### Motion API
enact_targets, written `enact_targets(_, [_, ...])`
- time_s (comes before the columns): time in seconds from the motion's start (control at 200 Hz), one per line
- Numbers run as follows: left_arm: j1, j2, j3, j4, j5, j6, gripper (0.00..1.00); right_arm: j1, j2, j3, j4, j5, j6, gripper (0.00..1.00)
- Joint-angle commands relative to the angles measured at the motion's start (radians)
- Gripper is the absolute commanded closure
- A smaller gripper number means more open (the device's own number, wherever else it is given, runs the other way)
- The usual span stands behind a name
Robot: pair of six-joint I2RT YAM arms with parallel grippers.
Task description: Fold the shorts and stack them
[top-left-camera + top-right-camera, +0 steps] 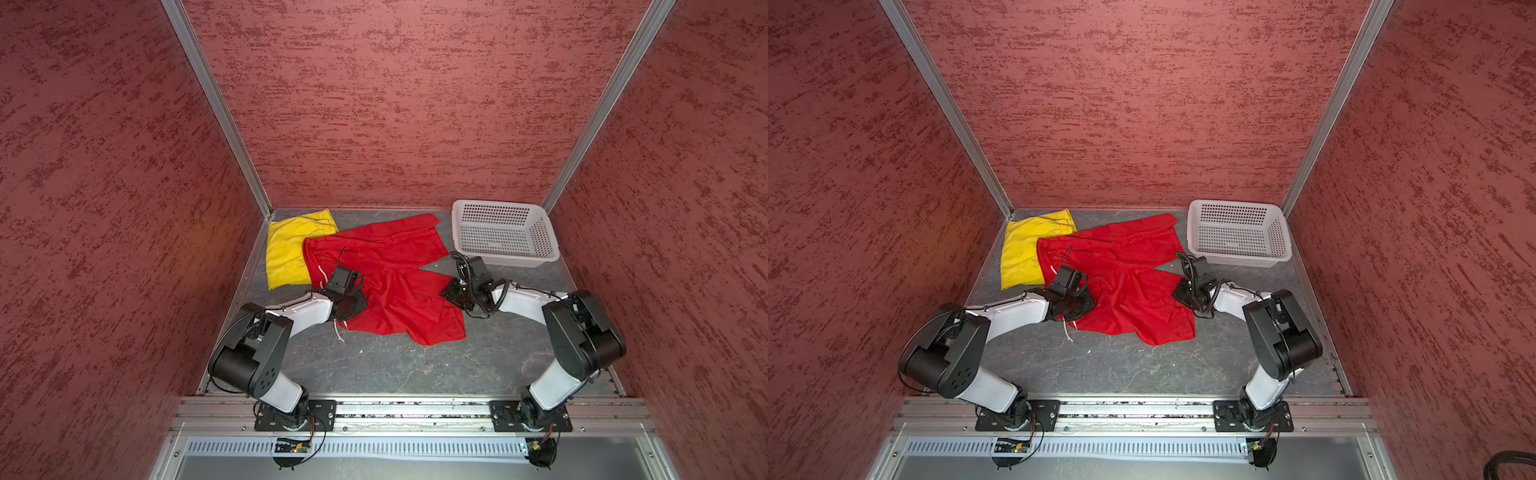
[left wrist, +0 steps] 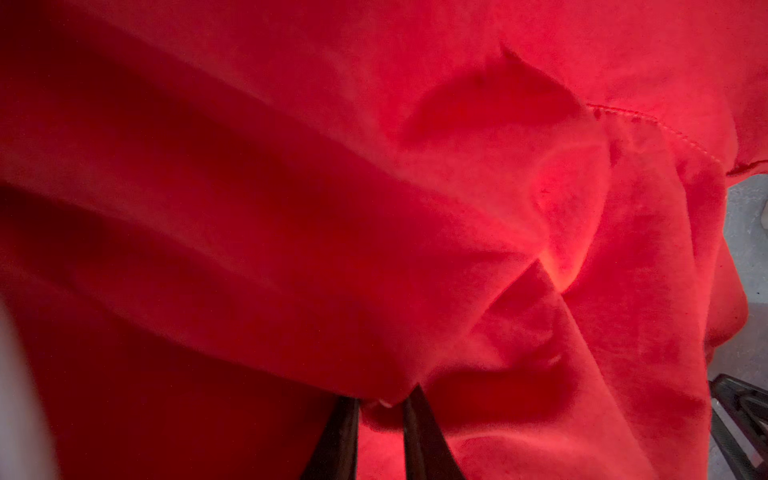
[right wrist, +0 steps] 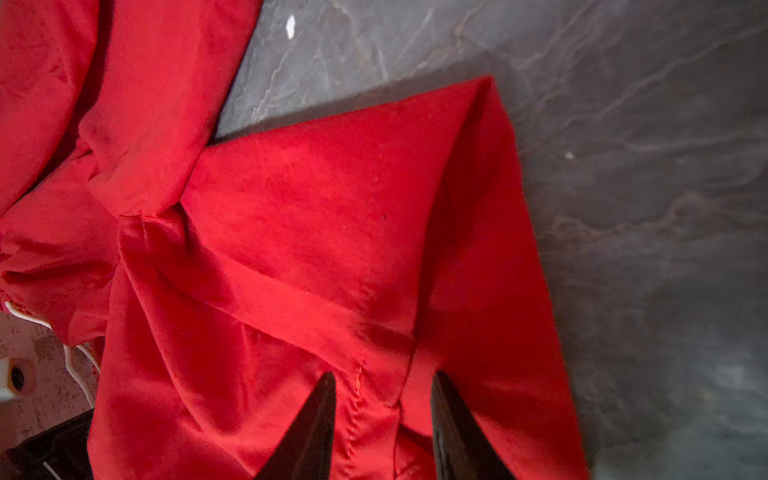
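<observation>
Softly creased red shorts [image 1: 399, 291]; left fingers [image 2: 420, 436] tight on a fold, right fingers [image 3: 309, 432] loosely apart.

Boxed in on three sides by red-brown walls [image 1: 374, 104], rough and streaked darker. Joined at the back corners by pale metal posts [image 1: 218, 109]. Floored with a dark grey, marble-veined surface [image 1: 395, 365], clear in both top views. Set with a white perforated basket [image 1: 540, 239] in its far right corner. Edged in front by a metal rail [image 1: 411, 409]. Lit brightest high on the back wall.

Left arm [image 1: 305, 309] low, left fingers [image 2: 336, 449] pinched close, right arm [image 1: 525, 301] low, right fingers [image 3: 311, 432] parted.
</observation>
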Motion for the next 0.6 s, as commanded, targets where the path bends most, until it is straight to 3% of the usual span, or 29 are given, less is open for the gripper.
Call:
enact_targets(0.0, [0.000, 0.040, -0.018, -0.083, 0.007, 0.011, 0.79, 0.010, 0.031, 0.001, 0.049, -0.027, 0.031, 0.61])
enact_targets(0.17, [0.003, 0.050, 0.011, -0.100, 0.005, 0.017, 0.79, 0.012, 0.089, 0.020, 0.092, -0.064, 0.042, 0.63])
enact_targets(0.27, [0.003, 0.050, 0.022, -0.110, 0.000, 0.020, 0.78, 0.013, 0.108, 0.022, 0.144, -0.096, 0.067, 0.73])
enact_targets(0.341, [0.003, 0.049, 0.023, -0.112, -0.001, 0.021, 0.79, 0.013, 0.105, 0.021, 0.159, -0.091, 0.078, 0.84])
enact_targets(0.481, [0.002, 0.051, 0.022, -0.116, 0.000, 0.022, 0.79, 0.010, 0.078, 0.043, 0.120, -0.050, 0.072, 0.87])
enact_targets(0.596, [0.003, 0.055, 0.023, -0.118, 0.001, 0.030, 0.79, -0.001, 0.048, 0.047, 0.050, -0.006, 0.048, 1.00])
